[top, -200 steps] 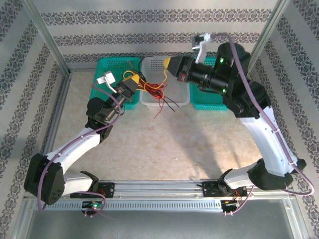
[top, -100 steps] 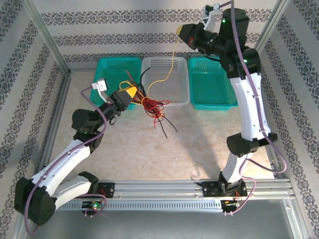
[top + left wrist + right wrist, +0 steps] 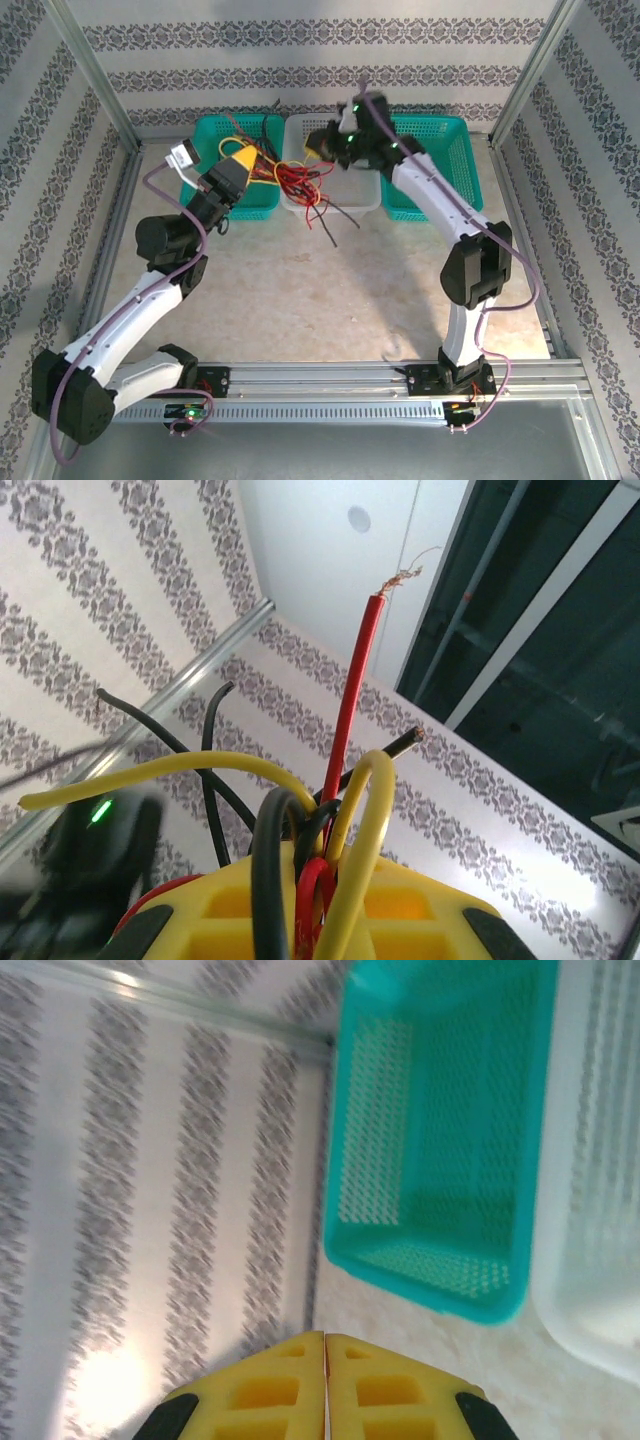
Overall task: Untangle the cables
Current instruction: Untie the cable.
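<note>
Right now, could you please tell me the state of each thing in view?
Left pincer: shut on the cables.
Right pincer: shut, holding a yellow cable.
Cables: tangled in one bunch, some strands hanging over the white basket.
White basket: upright.
Right teal basket: upright, nothing seen inside.

This is a robotics laboratory, more exactly a closed test cell. Two robot arms (image 3: 130, 305) are bolted to a metal rail (image 3: 320, 378) at 6 o'clock of a pale, stone-look tabletop (image 3: 330, 290). Aluminium frame posts (image 3: 97, 80) stand at the far corners. Panels with a printed striped pattern (image 3: 300, 50) close the cell at 9, 12 and 3 o'clock. Three plastic mesh baskets (image 3: 450, 170) stand in a row at 12 o'clock. The left wrist view looks over the panels to a plain white ceiling (image 3: 320, 550) and dark framed panes (image 3: 560, 680).
</note>
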